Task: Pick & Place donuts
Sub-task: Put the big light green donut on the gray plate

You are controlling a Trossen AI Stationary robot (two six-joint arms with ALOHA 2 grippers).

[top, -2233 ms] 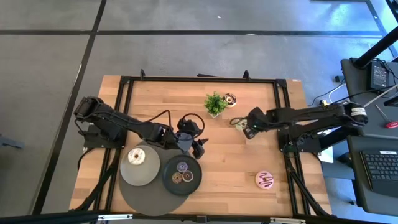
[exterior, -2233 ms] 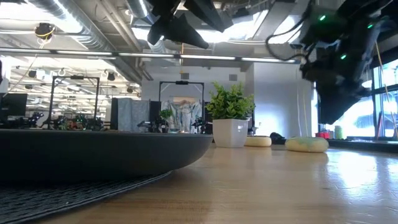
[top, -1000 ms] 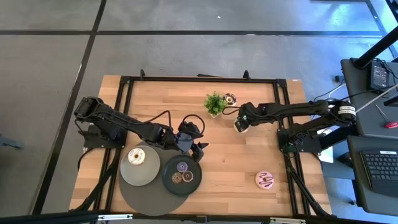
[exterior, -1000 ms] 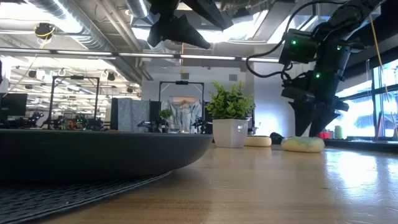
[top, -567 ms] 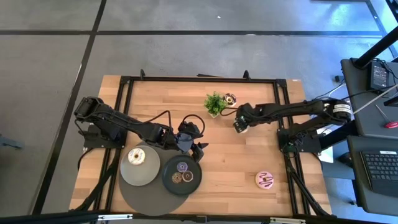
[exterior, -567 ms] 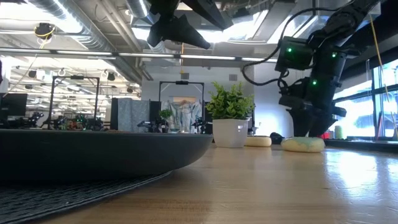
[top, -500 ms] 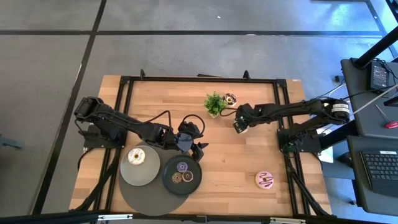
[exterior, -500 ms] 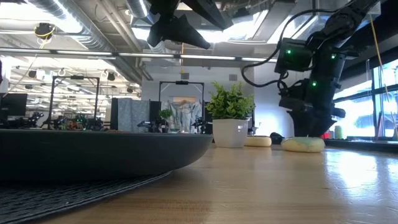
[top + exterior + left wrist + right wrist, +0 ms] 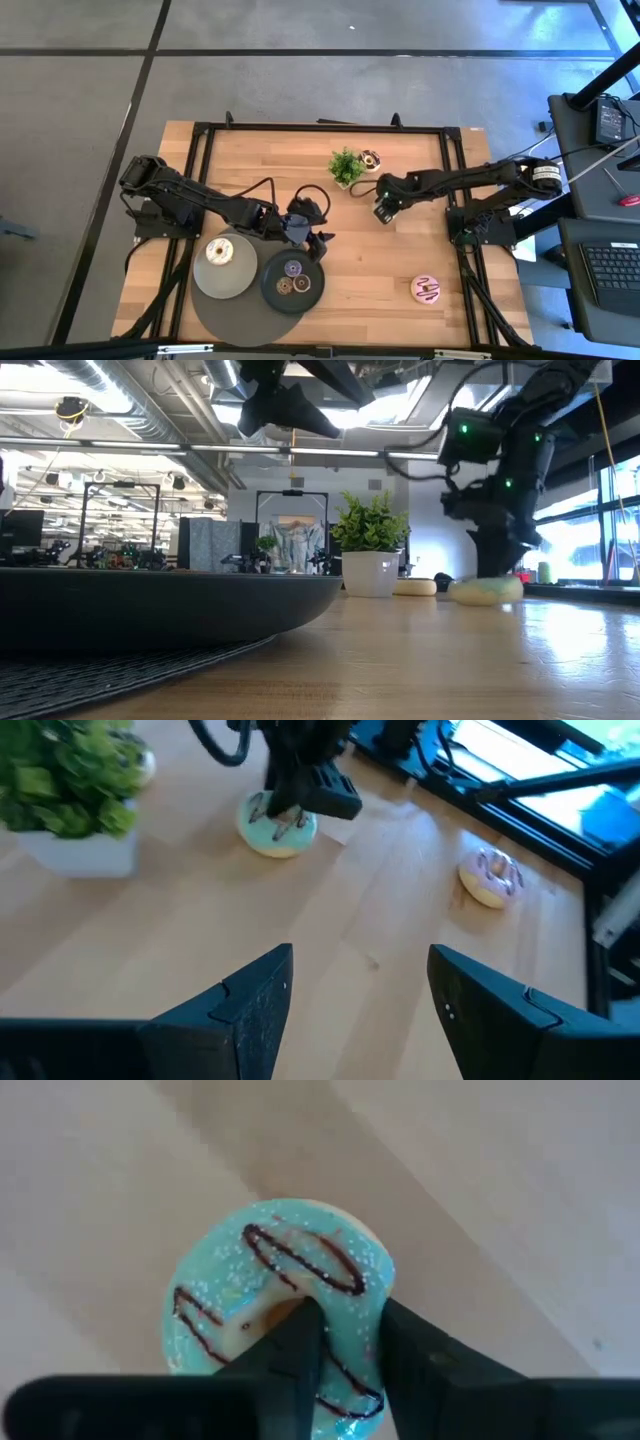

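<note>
- Since it is a small toy ring, the green donut is probably light and fairly firm, with smooth icing that could slip; pinching across one side of the ring, one finger in the hole, looks the safest hold.
- That is how the right claw stands: clenched on the green donut, one finger through the hole and one outside the rim, with the donut on the bench at about 4 o'clock from the plant.
- A chocolate donut lies just at 3 o'clock of the plant; the pink donut sits well apart, toward 5 o'clock on the bench.
- On the light plate rests the cream donut; the dark plate holds three tiny donuts.
- Above the dark plate's 12 o'clock edge hangs the left claw, released and empty.
</note>
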